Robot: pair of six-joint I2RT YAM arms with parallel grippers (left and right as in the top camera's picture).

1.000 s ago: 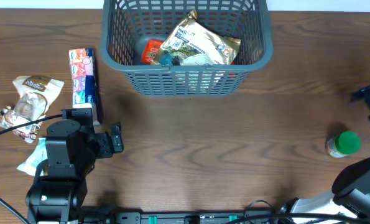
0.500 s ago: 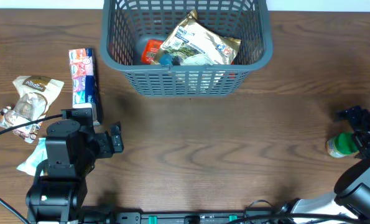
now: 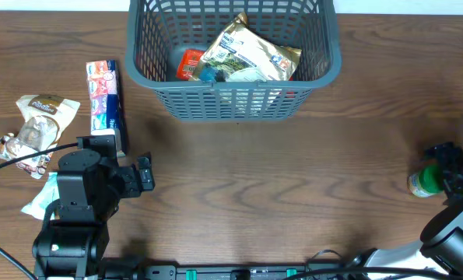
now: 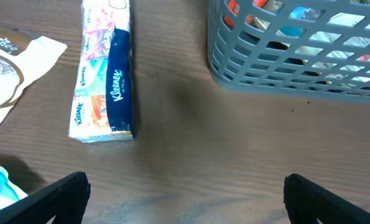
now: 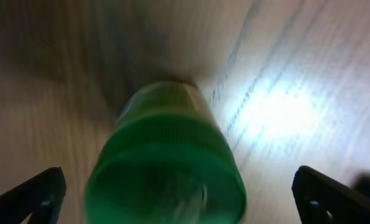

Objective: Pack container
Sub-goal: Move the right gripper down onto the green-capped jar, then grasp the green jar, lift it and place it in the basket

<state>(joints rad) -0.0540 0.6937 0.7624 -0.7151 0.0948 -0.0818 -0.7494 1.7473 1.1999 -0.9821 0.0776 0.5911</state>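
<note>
The dark grey lattice container (image 3: 317,74) stands at the back middle, holding a large snack bag (image 3: 250,53) and a red packet (image 3: 188,64); its corner shows in the left wrist view (image 4: 284,68). A green-capped bottle (image 3: 422,183) lies at the far right. My right gripper (image 3: 451,169) is open right over it, its fingers on either side of the green cap (image 5: 166,168), apart from it. My left gripper (image 3: 142,177) is open and empty at the front left, over bare table (image 4: 185,199). A Kleenex tissue pack (image 3: 105,97) lies left of the container, also in the left wrist view (image 4: 104,81).
A brown-and-white snack pouch (image 3: 35,128) and a pale blue packet (image 3: 40,198) lie at the far left beside my left arm. The table's front edge runs along the bottom with cables.
My right gripper has come down and toward the front from the far right edge onto the green-capped bottle. The left arm has not moved.
</note>
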